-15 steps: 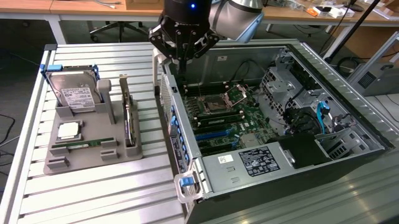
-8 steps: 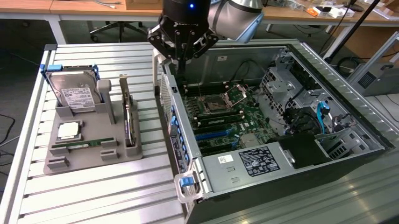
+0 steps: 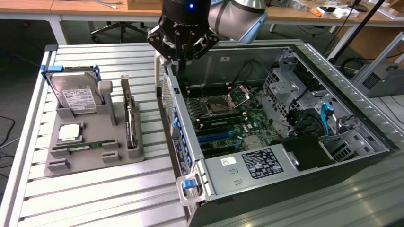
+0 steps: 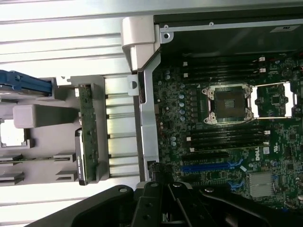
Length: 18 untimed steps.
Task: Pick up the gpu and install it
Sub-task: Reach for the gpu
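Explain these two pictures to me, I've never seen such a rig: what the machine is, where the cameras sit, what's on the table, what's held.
This is a robot arm ending in a gripper, a claw, shut and holding nothing, above the edge of an open computer case. One picture comes from a camera off the arm; the other looks down from the arm's wrist. On the slatted table, beside the case, a gray holder carries the gpu on edge, a hard drive and a RAM stick.

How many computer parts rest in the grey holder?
4: hard drive at the back, processor in the middle, memory stick in front, gpu upright along the exterior view's right edge.
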Each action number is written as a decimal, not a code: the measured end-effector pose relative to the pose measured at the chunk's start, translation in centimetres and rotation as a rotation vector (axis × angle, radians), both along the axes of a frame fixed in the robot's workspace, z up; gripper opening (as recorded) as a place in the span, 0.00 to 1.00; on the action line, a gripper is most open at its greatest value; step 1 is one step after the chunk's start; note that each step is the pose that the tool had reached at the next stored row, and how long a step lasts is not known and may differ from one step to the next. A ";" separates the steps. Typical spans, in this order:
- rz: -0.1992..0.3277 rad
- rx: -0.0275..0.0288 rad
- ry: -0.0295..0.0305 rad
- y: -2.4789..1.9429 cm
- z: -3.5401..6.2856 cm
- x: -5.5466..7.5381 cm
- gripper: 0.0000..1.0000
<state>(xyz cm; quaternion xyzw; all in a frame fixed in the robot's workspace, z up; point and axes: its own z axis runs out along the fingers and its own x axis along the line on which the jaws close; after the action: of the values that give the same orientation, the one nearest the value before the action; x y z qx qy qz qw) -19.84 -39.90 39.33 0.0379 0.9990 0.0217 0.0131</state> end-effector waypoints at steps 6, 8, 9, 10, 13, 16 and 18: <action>0.000 0.0000 0.0000 0.00 0.00 -0.4 0.11; 0.000 0.0000 0.0000 0.00 0.00 -0.5 0.11; 0.000 0.0000 0.0000 0.00 0.00 -0.5 0.11; 0.000 0.0000 0.0000 0.00 0.00 -0.6 0.11; 0.000 0.0000 0.0000 0.00 0.00 -0.8 0.11; 0.000 0.0001 0.0000 0.00 0.00 -0.9 0.11; 0.000 0.0000 0.0001 0.00 0.00 -1.0 0.11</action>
<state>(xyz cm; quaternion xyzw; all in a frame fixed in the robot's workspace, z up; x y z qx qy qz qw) -20.84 -39.89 39.33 0.0378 0.9990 0.0217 0.0130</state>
